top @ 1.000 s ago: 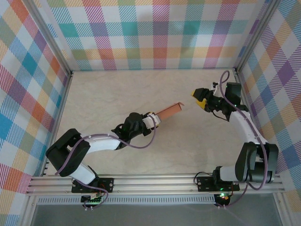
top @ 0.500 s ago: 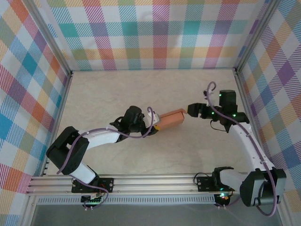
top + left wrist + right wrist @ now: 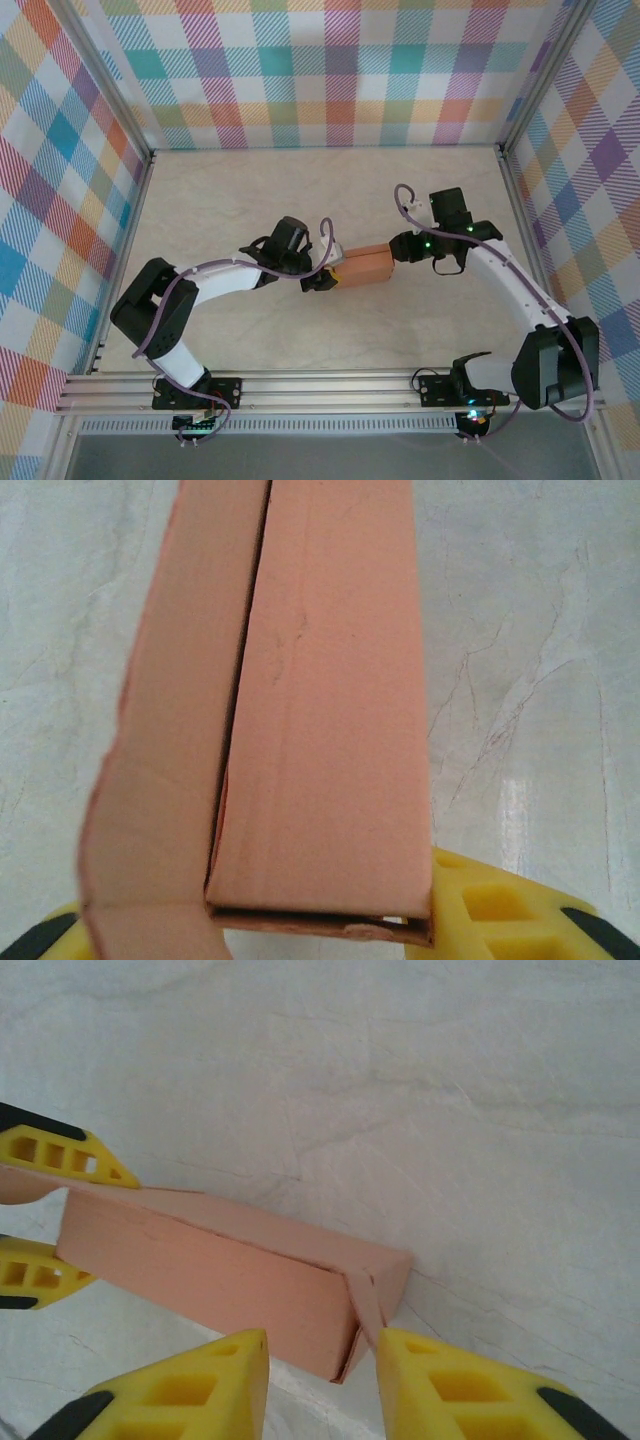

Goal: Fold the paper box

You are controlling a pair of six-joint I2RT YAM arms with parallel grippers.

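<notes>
Nothing readable in any of these shots, as far as I can see: no text, labels, brand marks or numbers. The paper box is plain salmon card on every face that shows.
</notes>
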